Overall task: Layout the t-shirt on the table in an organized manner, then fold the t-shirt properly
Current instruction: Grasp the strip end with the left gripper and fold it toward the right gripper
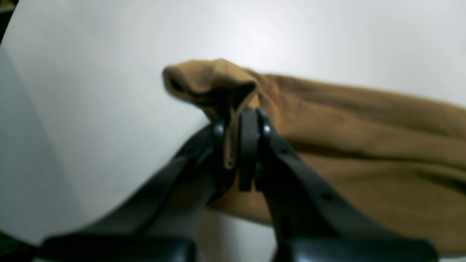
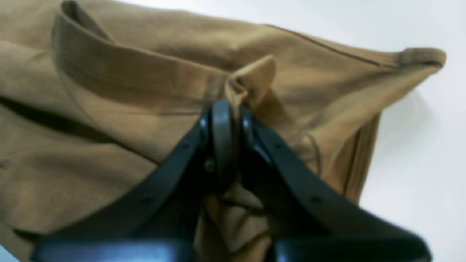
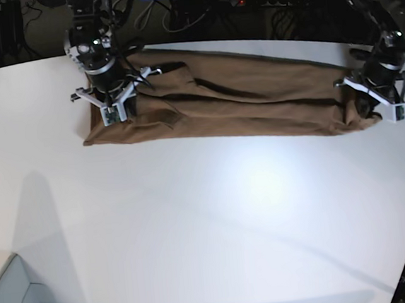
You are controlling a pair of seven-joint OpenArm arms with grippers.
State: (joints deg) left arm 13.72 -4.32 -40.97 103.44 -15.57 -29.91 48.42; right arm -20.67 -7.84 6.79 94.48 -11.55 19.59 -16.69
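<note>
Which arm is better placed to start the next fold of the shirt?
Neither clearly: the left gripper and the right gripper each pinch one end of the t-shirt. Only the left one is moving.

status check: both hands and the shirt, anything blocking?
Left hand shut on t-shirt edge. Right hand shut near collar. Shirt stretched between them along far side of table. Nothing blocking.

Overhead light is glaring off the white bench (image 3: 262, 189), soft shadows are falling lower left, and both wrist views are blurring.
</note>
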